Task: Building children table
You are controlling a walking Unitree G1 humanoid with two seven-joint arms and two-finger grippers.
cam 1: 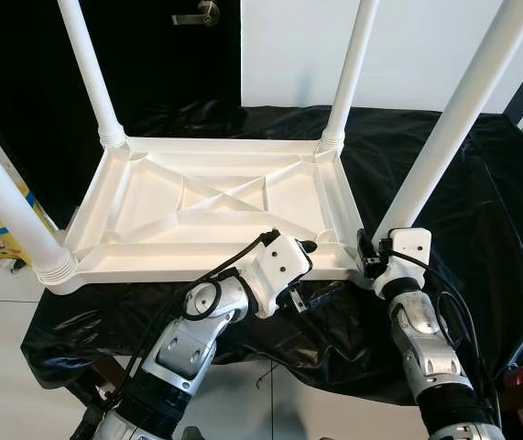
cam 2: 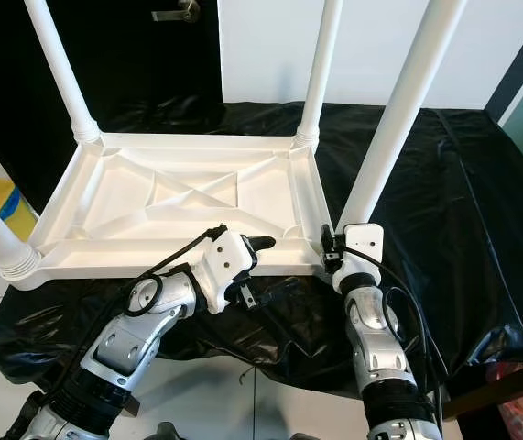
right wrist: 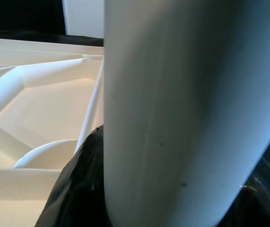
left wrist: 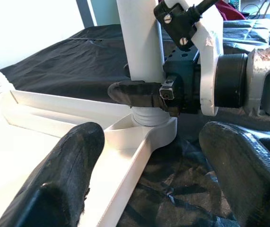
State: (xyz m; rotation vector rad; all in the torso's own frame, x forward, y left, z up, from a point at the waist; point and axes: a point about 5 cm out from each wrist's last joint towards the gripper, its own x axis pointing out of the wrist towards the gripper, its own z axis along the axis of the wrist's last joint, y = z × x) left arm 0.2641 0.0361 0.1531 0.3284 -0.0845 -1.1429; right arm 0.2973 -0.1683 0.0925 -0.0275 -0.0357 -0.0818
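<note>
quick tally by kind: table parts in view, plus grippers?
White table legs: 4, standing in the corners, e.g. the near right leg
White tabletop, upside down on the black cloth: 1
Grippers: 2, left gripper with jaws open at the near edge, right gripper clamped on the near right leg's base
Total: 7

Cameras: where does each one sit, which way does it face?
Left eye: head, facing forward and down at the upturned table top on black sheeting; both silver arms show.
Right eye: same head camera, same scene.
Left wrist: looks along the open left hand at the near-right leg, with the right hand around it.
Right wrist: pressed close to that leg.
Shared: both wrist views show the near-right leg.
</note>
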